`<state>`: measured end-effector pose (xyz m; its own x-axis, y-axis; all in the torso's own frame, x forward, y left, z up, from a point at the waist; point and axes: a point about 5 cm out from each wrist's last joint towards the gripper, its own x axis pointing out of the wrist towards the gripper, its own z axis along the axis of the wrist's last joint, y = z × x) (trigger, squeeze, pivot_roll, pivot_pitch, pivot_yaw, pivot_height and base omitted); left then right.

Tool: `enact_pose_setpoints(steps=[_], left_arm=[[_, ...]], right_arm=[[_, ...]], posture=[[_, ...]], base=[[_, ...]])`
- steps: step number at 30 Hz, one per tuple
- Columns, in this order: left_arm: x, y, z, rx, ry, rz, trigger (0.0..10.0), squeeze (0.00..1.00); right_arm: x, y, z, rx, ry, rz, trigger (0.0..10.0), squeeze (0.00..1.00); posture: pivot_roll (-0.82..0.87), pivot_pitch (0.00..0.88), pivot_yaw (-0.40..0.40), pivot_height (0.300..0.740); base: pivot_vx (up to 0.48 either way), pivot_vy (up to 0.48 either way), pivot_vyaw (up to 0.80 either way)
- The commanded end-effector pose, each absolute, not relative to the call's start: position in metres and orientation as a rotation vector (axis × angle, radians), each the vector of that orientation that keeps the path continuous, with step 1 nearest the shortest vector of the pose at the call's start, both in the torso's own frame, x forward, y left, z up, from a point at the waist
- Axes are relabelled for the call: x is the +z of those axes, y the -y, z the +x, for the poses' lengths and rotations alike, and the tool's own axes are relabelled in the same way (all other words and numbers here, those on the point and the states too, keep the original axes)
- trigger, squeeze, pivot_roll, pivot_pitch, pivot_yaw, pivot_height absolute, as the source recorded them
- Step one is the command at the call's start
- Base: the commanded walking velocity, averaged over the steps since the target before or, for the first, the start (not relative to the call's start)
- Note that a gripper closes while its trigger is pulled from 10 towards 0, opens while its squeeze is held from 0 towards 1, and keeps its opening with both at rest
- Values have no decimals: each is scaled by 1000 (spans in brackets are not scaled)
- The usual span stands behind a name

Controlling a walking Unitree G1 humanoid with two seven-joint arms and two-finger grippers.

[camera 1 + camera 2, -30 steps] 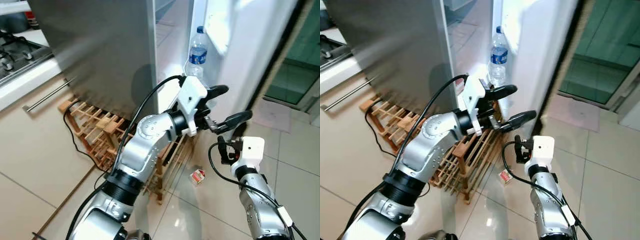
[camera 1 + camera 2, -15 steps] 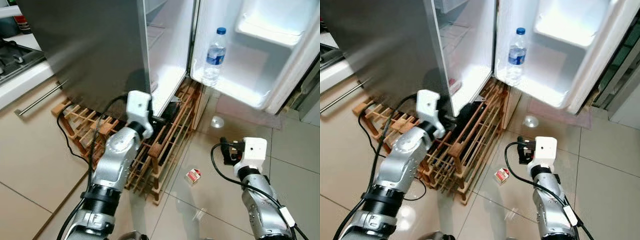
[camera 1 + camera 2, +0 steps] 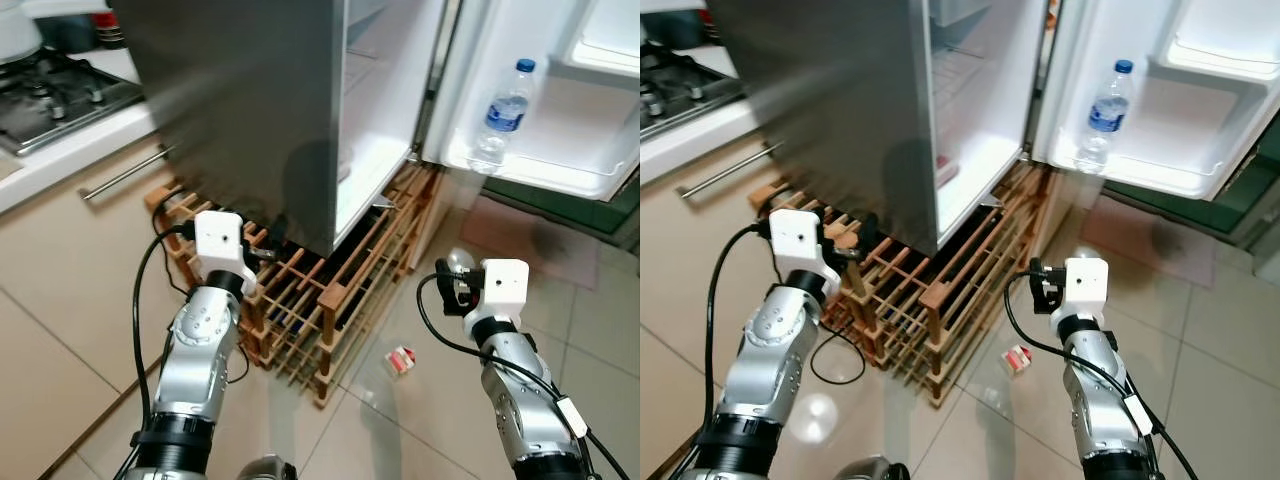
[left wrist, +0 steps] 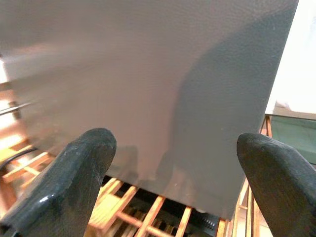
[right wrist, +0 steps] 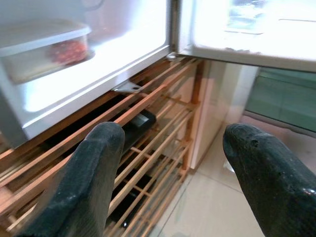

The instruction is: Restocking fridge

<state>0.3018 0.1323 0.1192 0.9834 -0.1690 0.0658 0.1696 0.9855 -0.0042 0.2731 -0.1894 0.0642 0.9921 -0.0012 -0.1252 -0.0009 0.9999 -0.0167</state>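
Fridge [image 3: 250, 110] fills the far middle of what we see, its grey steel side toward us and its door [image 3: 560, 150] swung open to the right. Below and in front of it sits a wooden wine rack [image 3: 330, 290] on the tiled floor [image 3: 60, 390], and a counter with a gas hob [image 3: 55, 90] lies far left. We see a water bottle [image 3: 500, 115] standing upright on the lowest door shelf, and through the right wrist camera a clear lidded container [image 5: 44, 47] with something red inside, resting in the fridge's bottom compartment. A small red and white carton [image 3: 400, 360] lies on the floor near the rack's right corner. Our left gripper [image 4: 173, 182] faces the steel side above the rack, jaws spread wide and empty. Our right gripper [image 5: 170, 173] points at the rack, fingers likewise apart, holding nothing.
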Motion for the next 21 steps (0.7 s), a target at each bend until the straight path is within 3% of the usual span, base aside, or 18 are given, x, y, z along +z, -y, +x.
enact_pose_setpoints(steps=[1, 6, 12, 15, 21], left_arm=[[120, -138, 302, -146, 70, 11, 10000, 0], [116, -128, 306, -183, 47, 31, 10000, 0], [113, -124, 312, -195, 20, 118, 10000, 0], [97, -137, 318, -112, -56, 135, 10000, 0], [103, -160, 316, 15, -16, 82, 10000, 0]], right_arm=[[63, 188, 274, 4, -135, 7, 10000, 114], [62, 185, 275, 13, -135, 31, 10000, 133], [64, 183, 277, 17, -122, 35, 10000, 145], [72, 191, 279, -81, -70, 111, 10000, 149], [81, 190, 274, -71, -25, 117, 10000, 149]], posture=[[49, 0, 21, 740], [45, 0, 24, 740], [38, 0, 27, 740], [35, 0, 32, 740], [34, 0, 31, 740]], base=[[0, 480, 531], [0, 480, 479], [0, 0, 458], [0, 0, 460], [0, 0, 460]])
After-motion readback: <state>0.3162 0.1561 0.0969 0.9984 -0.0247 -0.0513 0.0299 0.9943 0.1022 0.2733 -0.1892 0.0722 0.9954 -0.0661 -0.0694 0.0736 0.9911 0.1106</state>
